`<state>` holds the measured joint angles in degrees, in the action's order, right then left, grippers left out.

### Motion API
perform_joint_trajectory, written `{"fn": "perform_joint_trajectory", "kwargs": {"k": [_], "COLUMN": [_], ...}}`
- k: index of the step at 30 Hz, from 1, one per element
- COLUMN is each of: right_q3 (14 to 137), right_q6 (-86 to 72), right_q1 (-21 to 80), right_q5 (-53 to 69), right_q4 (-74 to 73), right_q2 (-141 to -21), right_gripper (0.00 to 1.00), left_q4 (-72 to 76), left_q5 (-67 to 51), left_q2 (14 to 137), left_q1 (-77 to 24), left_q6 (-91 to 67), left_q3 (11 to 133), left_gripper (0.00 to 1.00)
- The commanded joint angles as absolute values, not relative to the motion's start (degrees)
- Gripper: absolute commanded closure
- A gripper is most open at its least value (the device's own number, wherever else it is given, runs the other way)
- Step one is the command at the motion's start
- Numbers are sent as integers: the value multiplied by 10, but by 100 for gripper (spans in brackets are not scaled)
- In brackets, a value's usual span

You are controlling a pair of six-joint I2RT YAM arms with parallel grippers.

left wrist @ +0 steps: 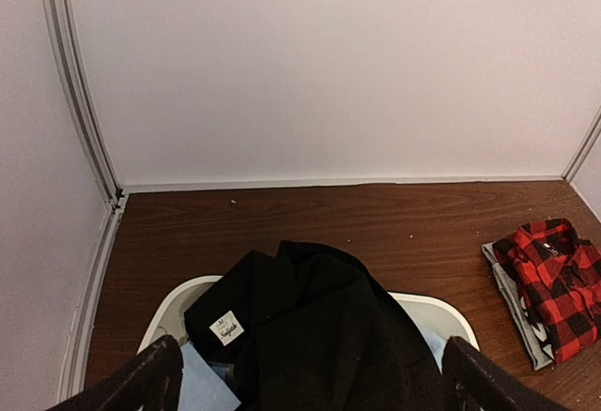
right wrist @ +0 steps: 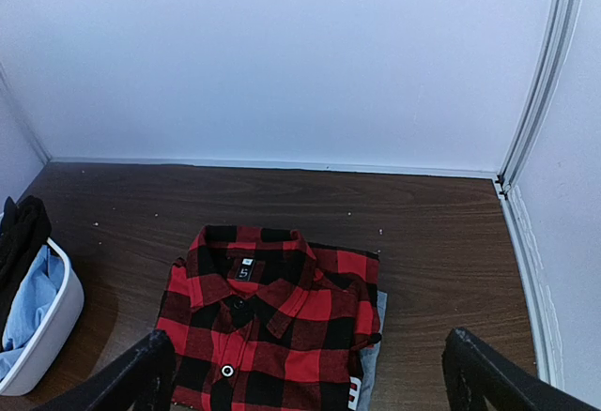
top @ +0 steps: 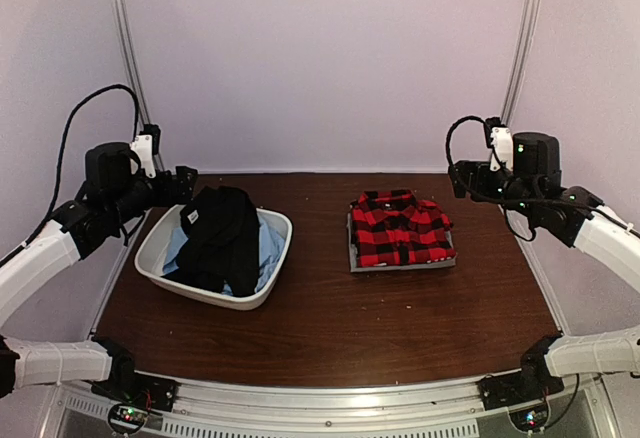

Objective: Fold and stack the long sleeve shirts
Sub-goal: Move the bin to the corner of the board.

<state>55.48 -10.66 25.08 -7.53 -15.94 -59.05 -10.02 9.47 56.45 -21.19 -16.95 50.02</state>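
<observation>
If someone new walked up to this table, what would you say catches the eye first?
The red-and-black plaid shirt stands out most, folded neatly on a grey layer on the right half of the table. Next comes the white tub on the left, where a black shirt is heaped over a light blue one.

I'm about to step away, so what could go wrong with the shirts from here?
1. The black shirt lies bunched over the light blue shirt in the white bin; a grab may lift both, or drag the bin.
2. The folded plaid shirt sits on a gray layer; stacking another shirt carelessly could shift the pile.
</observation>
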Motion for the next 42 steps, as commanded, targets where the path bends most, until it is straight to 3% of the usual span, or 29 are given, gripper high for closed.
{"fn": "perform_joint_trajectory", "kwargs": {"k": [1,18,24,35,42], "right_q3": [546,558,556,703,829], "right_q6": [-105,-109,-120,-180,-200], "right_q1": [249,249,271,442,466], "right_q5": [-73,-62,8,-121,-163], "right_q4": [-149,-171,-167,-186,-247], "right_q2": [-583,-589,-621,-930,-1132], "right_gripper": [0,0,0,0,0], "left_q4": [-77,-79,-86,-91,-95], "left_q5": [100,100,96,78,78], "left_q2": [559,560,567,596,596], "left_q1": [-207,-207,-207,-207,-207], "left_q6": [-162,-169,-188,-198,-193], "left_q3": [495,494,489,497,501], "left_gripper": [2,2,2,2,2]}}
